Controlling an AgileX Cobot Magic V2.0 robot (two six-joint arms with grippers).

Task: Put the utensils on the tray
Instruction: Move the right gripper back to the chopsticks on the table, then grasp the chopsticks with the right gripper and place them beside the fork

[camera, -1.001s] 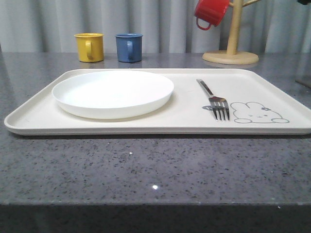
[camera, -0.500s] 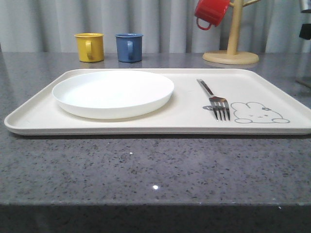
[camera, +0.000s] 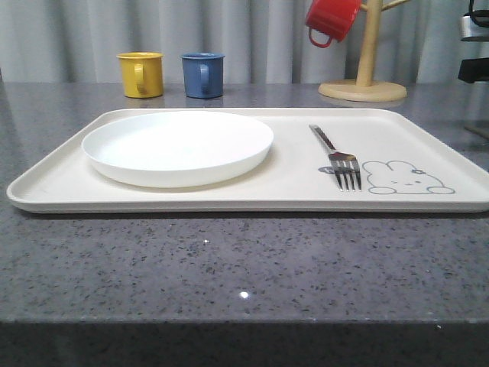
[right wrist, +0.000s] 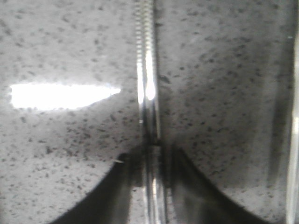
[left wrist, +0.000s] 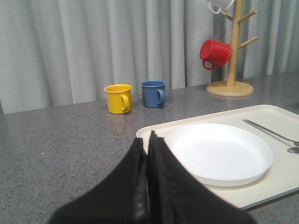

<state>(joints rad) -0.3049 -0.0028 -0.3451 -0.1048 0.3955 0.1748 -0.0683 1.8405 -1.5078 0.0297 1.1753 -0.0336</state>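
Observation:
The cream tray (camera: pixel 298 180) lies across the grey table, holding the white plate (camera: pixel 177 145) on its left half and the silver fork (camera: pixel 336 157) beside the rabbit drawing. In the right wrist view my right gripper (right wrist: pixel 149 151) is open over the pair of shiny flat chopsticks (right wrist: pixel 145 84), which lie lengthwise on the speckled tabletop. A piece of my right arm (camera: pixel 474 46) shows at the far right edge. My left gripper (left wrist: pixel 147 140) is shut and holds nothing, hovering near the tray's (left wrist: pixel 285 175) left corner, with the plate (left wrist: pixel 219 151) and fork (left wrist: pixel 271 133) beyond it.
A yellow mug (camera: pixel 140 74) and a blue mug (camera: pixel 202 74) stand behind the tray. A red mug (camera: pixel 330 19) hangs on a wooden mug tree (camera: pixel 364 76) at the back right. A thin shiny strip (right wrist: pixel 294 140) runs along the edge of the right wrist view.
My right arm has come further into the front view at the upper right edge. Tray, plate and fork have not moved.

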